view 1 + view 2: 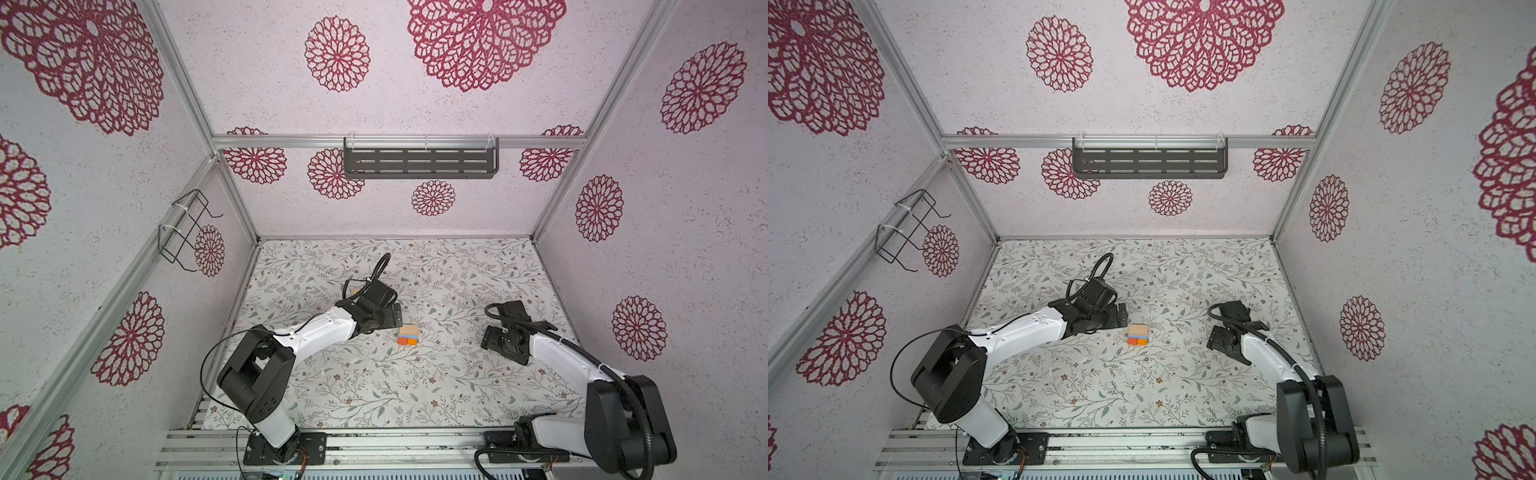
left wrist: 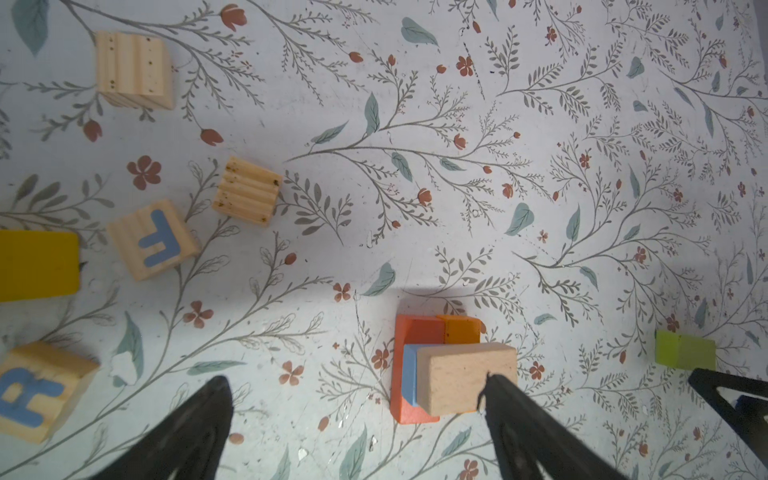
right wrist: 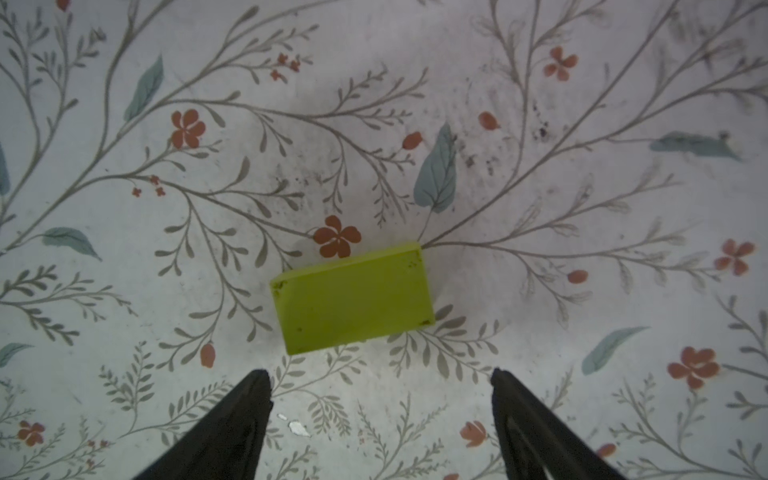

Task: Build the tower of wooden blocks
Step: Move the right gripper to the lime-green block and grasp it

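On the floral table (image 1: pixel 374 386) the tower (image 1: pixel 408 335) stands mid-table: orange base, blue, then tan on top. The left gripper (image 2: pixel 357 378) is spread wide and empty. One fingertip overlaps the tan top, contact unclear. The right gripper (image 3: pixel 380 372) is spread and empty too, the green brick (image 3: pixel 353 297) lying just ahead of its tips. Blue letters mark the F cube (image 2: pixel 153 239) and the R cube (image 2: pixel 37 390).

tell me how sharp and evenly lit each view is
Both top views: evenly lit, fairly sharp, wide-angle, so the tower is tiny. Left wrist view: letter cubes crisp, a soft shadow on the mat beside the tower, the left fingers dark and blurred. Right wrist view: dimmer and greyer, the lime-green block slightly soft, right fingers blurred.
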`<state>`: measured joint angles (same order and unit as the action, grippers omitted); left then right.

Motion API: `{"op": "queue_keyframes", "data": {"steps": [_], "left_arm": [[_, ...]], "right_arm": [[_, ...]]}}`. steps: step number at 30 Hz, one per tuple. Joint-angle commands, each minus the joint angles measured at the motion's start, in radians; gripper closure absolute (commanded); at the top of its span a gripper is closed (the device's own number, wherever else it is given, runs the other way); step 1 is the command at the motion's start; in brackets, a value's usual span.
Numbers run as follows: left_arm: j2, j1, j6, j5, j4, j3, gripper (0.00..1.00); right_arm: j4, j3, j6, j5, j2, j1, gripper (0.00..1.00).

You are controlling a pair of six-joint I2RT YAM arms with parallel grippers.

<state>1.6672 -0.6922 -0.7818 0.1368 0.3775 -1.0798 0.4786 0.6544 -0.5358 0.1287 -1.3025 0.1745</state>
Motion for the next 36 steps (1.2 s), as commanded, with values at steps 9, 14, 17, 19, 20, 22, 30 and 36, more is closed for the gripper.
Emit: {"op": "queue_keyframes", "data": {"steps": [9,14,17,19,20,22,30,36], "left_arm": [[0.012,-0.005,0.001,0.030,-0.033,0.011,0.03],[0.016,-0.003,-0.002,0.036,-0.036,0.014,0.03],[0.018,-0.003,-0.001,0.040,-0.035,0.014,0.03],[0.019,-0.003,-0.002,0.041,-0.035,0.014,0.03],[0.021,-0.003,-0.001,0.041,-0.035,0.012,0.03],[0.024,-0.001,0.000,0.040,-0.035,0.011,0.03],[0.040,-0.001,-0.002,0.035,-0.035,0.001,0.03],[0.030,-0.001,-0.003,0.038,-0.028,0.008,0.03]], "right_arm": [[-0.053,0.042,0.159,-0.024,-0.040,-0.009,0.14],[-0.027,0.072,0.202,-0.008,-0.102,-0.013,0.16],[-0.041,0.076,0.207,-0.022,-0.113,-0.021,0.18],[-0.045,0.081,0.210,-0.019,-0.123,-0.025,0.19],[-0.046,0.084,0.212,-0.020,-0.129,-0.030,0.19],[-0.046,0.088,0.212,-0.021,-0.142,-0.036,0.21],[-0.051,0.090,0.210,-0.032,-0.177,-0.040,0.30],[-0.041,0.097,0.206,-0.031,-0.190,-0.039,0.40]]}}
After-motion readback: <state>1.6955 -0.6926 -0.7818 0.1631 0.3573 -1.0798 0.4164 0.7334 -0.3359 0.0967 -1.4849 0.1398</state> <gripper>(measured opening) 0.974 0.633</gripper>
